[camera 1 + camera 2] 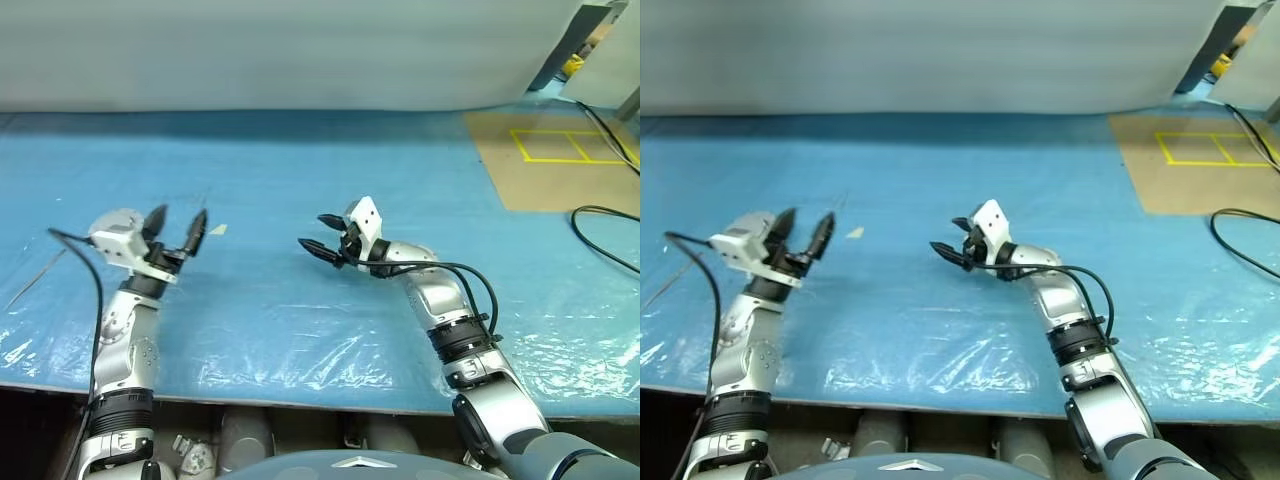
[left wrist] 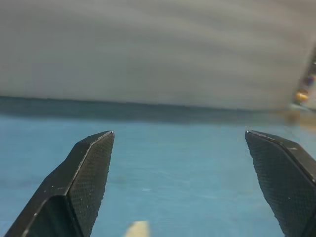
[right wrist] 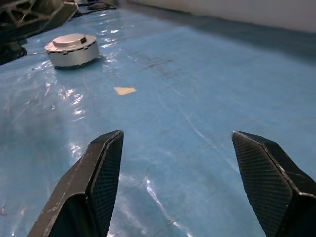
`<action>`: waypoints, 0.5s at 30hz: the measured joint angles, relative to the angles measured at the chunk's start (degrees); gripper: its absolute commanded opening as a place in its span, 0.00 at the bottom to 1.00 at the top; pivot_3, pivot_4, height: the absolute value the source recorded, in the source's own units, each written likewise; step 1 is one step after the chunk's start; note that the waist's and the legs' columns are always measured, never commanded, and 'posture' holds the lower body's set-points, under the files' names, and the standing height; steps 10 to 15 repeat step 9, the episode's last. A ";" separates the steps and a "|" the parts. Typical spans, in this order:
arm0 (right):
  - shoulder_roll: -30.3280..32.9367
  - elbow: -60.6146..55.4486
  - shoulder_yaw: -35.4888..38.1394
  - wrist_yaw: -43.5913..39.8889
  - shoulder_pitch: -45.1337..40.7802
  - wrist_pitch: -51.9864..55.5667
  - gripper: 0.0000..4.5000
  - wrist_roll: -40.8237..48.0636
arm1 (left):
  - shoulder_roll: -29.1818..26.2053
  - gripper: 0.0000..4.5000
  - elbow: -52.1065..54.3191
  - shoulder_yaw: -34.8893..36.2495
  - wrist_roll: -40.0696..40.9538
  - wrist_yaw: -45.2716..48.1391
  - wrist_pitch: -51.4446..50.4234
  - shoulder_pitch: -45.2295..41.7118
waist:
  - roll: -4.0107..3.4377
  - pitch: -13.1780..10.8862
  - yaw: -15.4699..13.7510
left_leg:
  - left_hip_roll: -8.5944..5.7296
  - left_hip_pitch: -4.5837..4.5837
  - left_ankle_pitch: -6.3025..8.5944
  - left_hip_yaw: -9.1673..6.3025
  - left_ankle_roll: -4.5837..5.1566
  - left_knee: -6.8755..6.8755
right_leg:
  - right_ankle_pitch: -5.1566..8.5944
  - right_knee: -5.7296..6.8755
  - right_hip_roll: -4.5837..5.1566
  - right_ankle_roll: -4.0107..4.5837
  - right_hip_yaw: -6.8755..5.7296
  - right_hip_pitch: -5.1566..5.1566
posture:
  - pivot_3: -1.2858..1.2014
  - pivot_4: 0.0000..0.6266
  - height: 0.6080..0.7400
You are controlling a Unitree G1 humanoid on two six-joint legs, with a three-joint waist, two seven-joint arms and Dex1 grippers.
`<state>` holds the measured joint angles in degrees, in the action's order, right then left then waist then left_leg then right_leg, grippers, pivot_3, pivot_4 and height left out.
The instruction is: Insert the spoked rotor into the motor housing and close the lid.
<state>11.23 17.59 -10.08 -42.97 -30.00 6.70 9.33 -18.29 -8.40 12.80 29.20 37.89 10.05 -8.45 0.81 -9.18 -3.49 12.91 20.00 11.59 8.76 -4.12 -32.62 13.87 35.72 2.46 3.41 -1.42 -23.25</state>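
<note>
The motor housing (image 3: 72, 49) is a short round silver puck on the blue plastic-covered table (image 1: 300, 310). A flat grey lid (image 3: 69, 40) lies on top of it, and no copper windings show. The spoked rotor is out of view. My left gripper (image 1: 180, 218) hovers over the table's left side, open with nothing between its black fingers (image 2: 89, 173). My right gripper (image 1: 312, 231) is near the table's middle, pointing toward the left one, open and empty. Seen along its fingers (image 3: 106, 168), the housing stands some way beyond them, close to the left hand.
A small yellow scrap (image 1: 218, 229) lies on the sheet between the two grippers. A brown board with yellow tape lines (image 1: 560, 160) and a black cable (image 1: 605, 240) sit at the far right. A pale wall (image 1: 300, 50) closes off the back. The table's front edge (image 1: 300, 395) runs below my arms.
</note>
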 measured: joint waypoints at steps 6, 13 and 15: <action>0.79 2.08 1.70 0.56 0.52 -2.65 0.89 -0.33 | -4.48 1.00 2.29 -4.56 -0.61 9.81 -2.83 2.48 | -0.02 -0.01 1.04 | -0.08 0.01 0.00 0.00 -0.01 0.21 | -0.12 -0.06 -0.02 -0.19 0.04 -0.04 | 0.52 0.24 1.00; 1.04 2.64 2.15 0.51 1.08 -3.80 1.00 -0.35 | -4.47 1.00 2.07 -4.50 -0.93 10.56 -2.80 2.40 | -0.03 -0.02 1.00 | -0.07 0.03 0.00 -0.01 0.00 0.25 | -0.13 -0.06 -0.03 -0.21 0.03 -0.07 | 0.52 0.24 1.00; 1.04 2.64 2.15 0.51 1.08 -3.80 1.00 -0.35 | -4.47 1.00 2.07 -4.50 -0.93 10.56 -2.80 2.40 | -0.03 -0.02 1.00 | -0.07 0.03 0.00 -0.01 0.00 0.25 | -0.13 -0.06 -0.03 -0.21 0.03 -0.07 | 0.52 0.24 1.00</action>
